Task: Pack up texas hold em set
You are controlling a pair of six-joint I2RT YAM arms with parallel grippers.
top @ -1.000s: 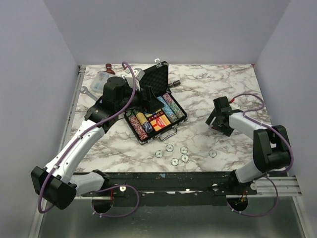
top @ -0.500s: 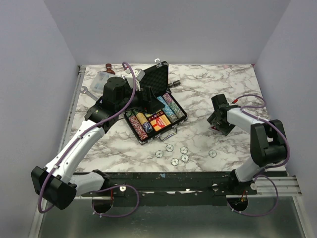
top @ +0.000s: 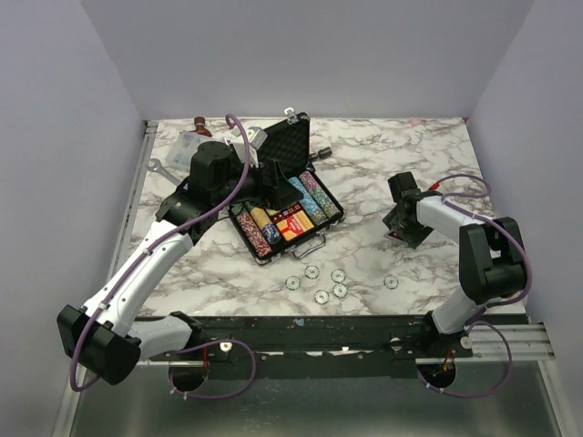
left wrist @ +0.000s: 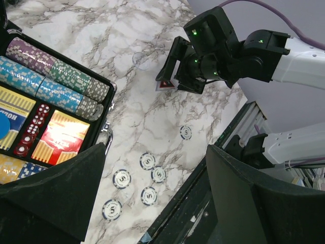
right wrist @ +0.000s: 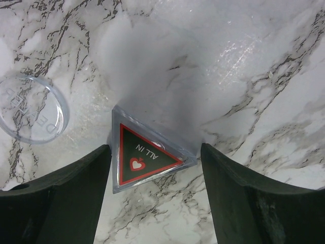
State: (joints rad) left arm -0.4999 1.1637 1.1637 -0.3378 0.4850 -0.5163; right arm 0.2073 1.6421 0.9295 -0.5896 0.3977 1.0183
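The black briefcase [top: 301, 228] lies open left of centre with its foam lid [top: 290, 146] up. It holds multicoloured chip rows [left wrist: 56, 81], red-yellow card boxes [left wrist: 63, 136], red dice and a blue disc [left wrist: 2, 127]. Several loose pale chips [top: 338, 275] lie on the marble in front of it, and they also show in the left wrist view [left wrist: 147, 161]. My left gripper [top: 278, 187] hovers open and empty over the case. My right gripper [top: 398, 223] is open, low over the table, with its fingers either side of a clear triangular "ALL IN" marker [right wrist: 144, 155], not touching it.
A clear round disc [right wrist: 30, 109] lies just left of the marker. A clear plastic box [top: 187, 144] and a silver wrench [top: 157, 166] sit at the back left. A small dark cylinder [top: 323, 152] lies behind the case. The black rail [top: 301, 328] runs along the near edge.
My right gripper has shifted slightly left and turned over the triangular marker. The left arm and the case have not moved.
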